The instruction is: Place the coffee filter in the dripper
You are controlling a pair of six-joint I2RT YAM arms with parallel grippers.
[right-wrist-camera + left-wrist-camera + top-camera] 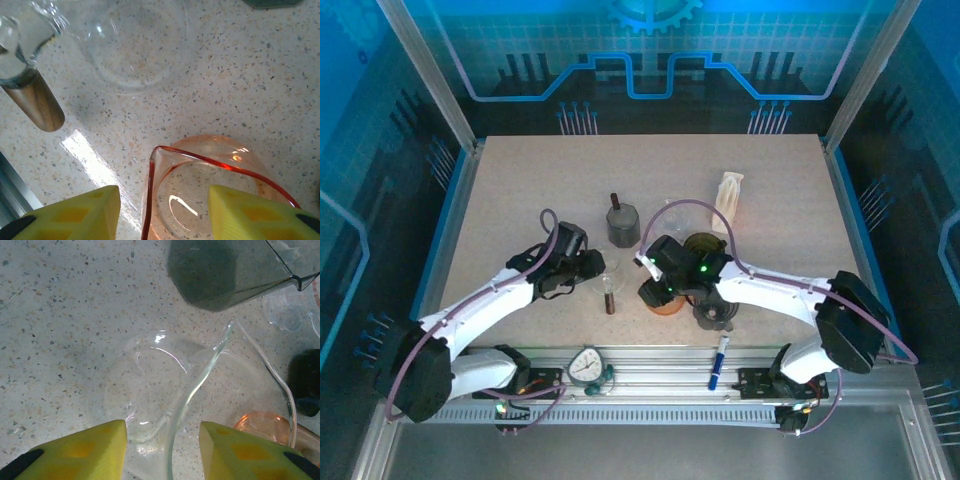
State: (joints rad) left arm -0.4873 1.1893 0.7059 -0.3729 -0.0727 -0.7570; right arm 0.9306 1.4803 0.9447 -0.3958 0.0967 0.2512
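The coffee filter, a white folded paper piece, stands at the back right, far from both grippers. I cannot tell which vessel is the dripper. A clear glass vessel with a wooden handle sits under my left gripper, whose jaws stand apart astride its rim without touching it. My right gripper is open over an orange glass vessel, one finger outside its spout and one over the inside. In the top view the left gripper and right gripper sit close together at mid-table.
A smoky grey cup stands behind the grippers, with a clear measuring cup and a brown round piece to its right. A black lid-like part lies near the right arm. A blue pen and a dial rest at the front rail.
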